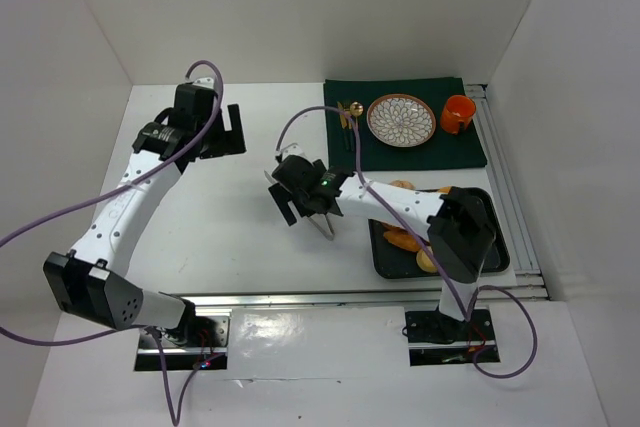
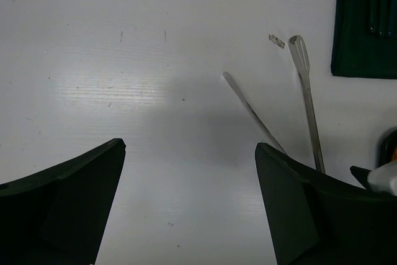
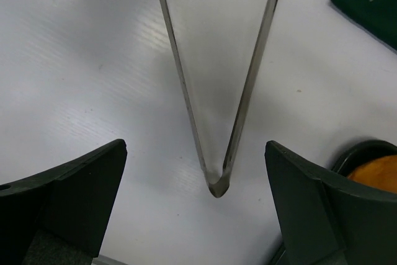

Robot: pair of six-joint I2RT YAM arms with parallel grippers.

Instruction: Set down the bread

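On the left, the left gripper (image 1: 236,130) hangs above the smooth white table (image 1: 230,237). Its two matte black fingers stand far apart and nothing is between them.

Near the middle lie metal tongs (image 3: 214,181), thin and shiny, shaped like a narrow V. The joined end is rounded, and one arm ends in a slotted tip in the left wrist view. In the top view the tongs are mostly covered by the right gripper (image 3: 196,146). This one is directly above them with its dark fingers spread fully wide, one on each side of the V. It holds nothing, and I cannot tell whether it touches the metal.

To the right is a black rectangular tray (image 1: 500,247) with rounded corners. Pastries lie in it, but the right arm hides most of them. The bread (image 3: 377,175) is in this tray, near its left rim — only an orange-golden corner shows in the right wrist view.

Behind the tray a dark green cloth (image 1: 450,152) is spread flat. On it lie cutlery (image 1: 349,112) with gold ends, a round patterned plate (image 1: 401,119), and an orange cup (image 1: 458,114) — its inside is not visible.
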